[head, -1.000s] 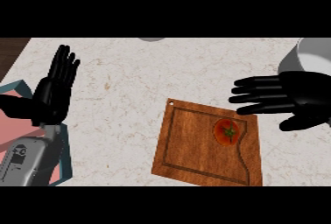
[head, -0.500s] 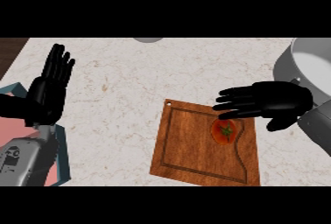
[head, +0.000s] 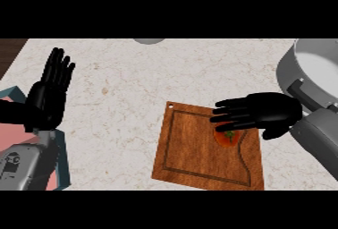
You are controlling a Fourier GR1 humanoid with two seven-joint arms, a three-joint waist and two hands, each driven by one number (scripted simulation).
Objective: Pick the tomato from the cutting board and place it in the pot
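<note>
**Item 1.** Small round red tomato (head: pixel 226 136) with a green stem patch on top. It lies on the right half of the board, toward the far edge, and its upper part is hidden under black fingers.

**Item 2.** Brown wooden rectangular cutting board (head: pixel 191 156), with a groove running inside its border and a small hole at its far left corner. It lies flat and slightly skewed on the pale speckled stone tabletop (head: pixel 132 89).

**Item 3.** Large grey metal pot (head: pixel 288 71), at the far right and partly cut off by the view. It stands apart from the board.

**Item 4.** Right robot hand (head: pixel 267 114), black, fingers stretched leftward and uncurled, holding nothing. It hovers over the tomato (contact cannot be judged from above).

**Item 5.** Left robot hand (head: pixel 48 96), black, flat and open with fingers up, resting at the left edge.

**Markings.** A dark mark on the left grey forearm (head: pixel 20 163) is too small to read.
</note>
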